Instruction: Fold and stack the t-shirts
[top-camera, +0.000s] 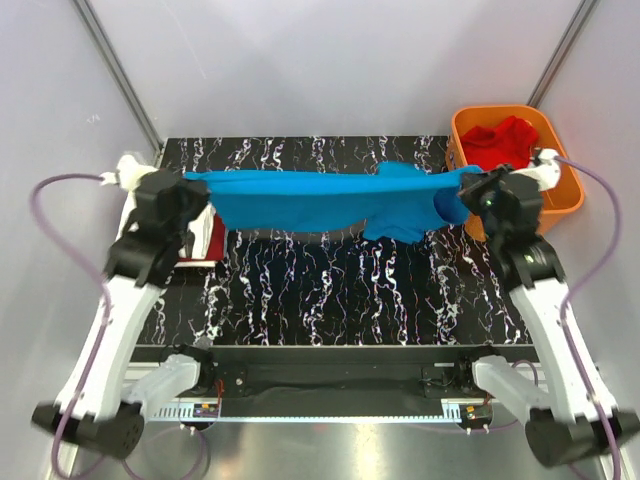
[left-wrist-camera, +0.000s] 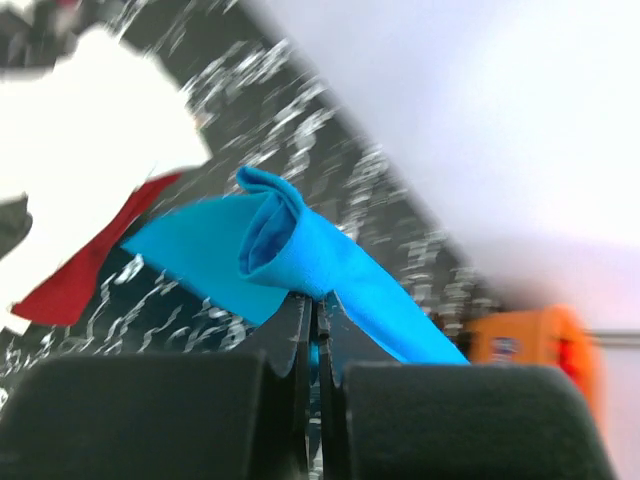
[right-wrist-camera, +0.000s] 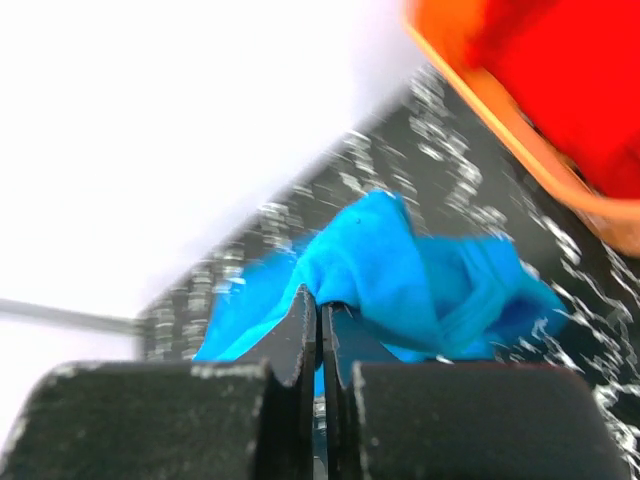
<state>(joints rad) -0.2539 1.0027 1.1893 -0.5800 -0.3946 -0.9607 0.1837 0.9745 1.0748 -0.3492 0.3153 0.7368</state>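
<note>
The bright blue t-shirt (top-camera: 310, 198) hangs stretched between my two grippers above the far part of the table. My left gripper (top-camera: 192, 190) is shut on its left end; the left wrist view shows the blue cloth (left-wrist-camera: 300, 250) pinched at the fingertips. My right gripper (top-camera: 466, 190) is shut on its right end, where the cloth (right-wrist-camera: 400, 270) bunches. A white t-shirt (left-wrist-camera: 90, 150) lies on a dark red one (left-wrist-camera: 80, 270) at the table's left, mostly hidden under the left arm in the top view. A brighter red t-shirt (top-camera: 500, 140) lies in the orange basket.
The orange plastic basket (top-camera: 565, 190) stands at the far right of the table, close behind the right gripper. The black marbled table (top-camera: 340, 290) stretches below the hanging shirt. Grey walls enclose the back and sides.
</note>
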